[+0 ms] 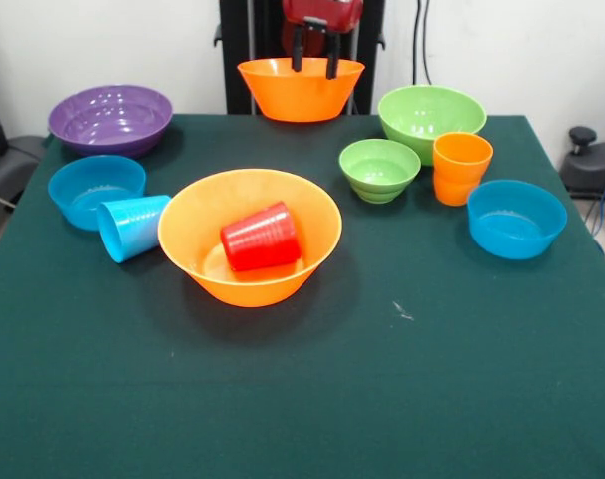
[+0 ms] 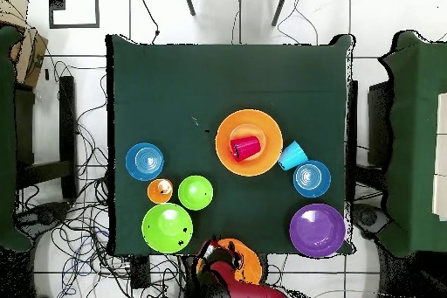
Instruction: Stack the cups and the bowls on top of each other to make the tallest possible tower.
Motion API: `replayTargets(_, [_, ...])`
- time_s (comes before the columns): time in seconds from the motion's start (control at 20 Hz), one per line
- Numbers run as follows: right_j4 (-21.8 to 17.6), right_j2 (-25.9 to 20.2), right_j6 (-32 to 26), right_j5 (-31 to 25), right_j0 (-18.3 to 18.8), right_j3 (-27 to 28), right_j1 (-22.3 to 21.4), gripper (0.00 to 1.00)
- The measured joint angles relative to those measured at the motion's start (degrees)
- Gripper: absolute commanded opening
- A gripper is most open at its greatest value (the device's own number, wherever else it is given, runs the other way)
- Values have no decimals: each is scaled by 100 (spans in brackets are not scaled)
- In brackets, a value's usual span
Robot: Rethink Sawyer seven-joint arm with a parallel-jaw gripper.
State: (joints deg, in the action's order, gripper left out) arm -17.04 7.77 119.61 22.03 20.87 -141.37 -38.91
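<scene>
No tower stood at this moment; by my reading the task was at its start, with nearly every piece apart on the green surface [image 1: 402,399] and all stacking left to do.

The gripper [image 1: 313,62] hung at the far edge over a large orange bowl [image 1: 301,88]. Its two black fingers were apart, tips by the bowl's rim. Whether they touched the wall could not be told; nothing looked clamped.

Containers and contents:
- A second large orange bowl [image 1: 218,210] sat near the middle, upright. The red cup [image 1: 261,238] lay on its side inside it, the only nested piece.
- The light blue cup [image 1: 131,226] lay tipped over, touching that bowl's outer wall and just beside a small blue bowl [image 1: 95,189], which was empty.
- The purple bowl [image 1: 111,118] sat at one far corner, empty.
- The large green bowl [image 1: 431,117] and the small green bowl [image 1: 379,168] sat close together, both empty.
- The orange cup [image 1: 461,167] stood upright, open end up, just beside the large green bowl.
- The other small blue bowl [image 1: 516,218] sat near the orange cup, empty.

Left, as I judged: right the two fallen cups, empty the central bowl, then build.
</scene>
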Motion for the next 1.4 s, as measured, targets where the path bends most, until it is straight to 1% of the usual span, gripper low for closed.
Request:
replayTargets(0.3, [-2,-143,0,-323,139,-159,-390,100])
replayTargets(0.45, [-1,-145,0,-330,111,-170,-367,100])
replayTargets(0.65, [0,-122,0,-283,-4,-169,-145,100])
replayTargets(0.75, [13,-45,5,-124,-150,-168,98,100])
replayTargets(0.8, [30,-26,9,-82,-183,-168,151,100])
replayTargets(1.0, [240,73,110,280,-356,-167,492,100])
replayTargets(1.2, [368,130,272,624,-353,-164,751,100])
replayTargets(1.4, [376,182,460,927,-330,-160,1011,100])
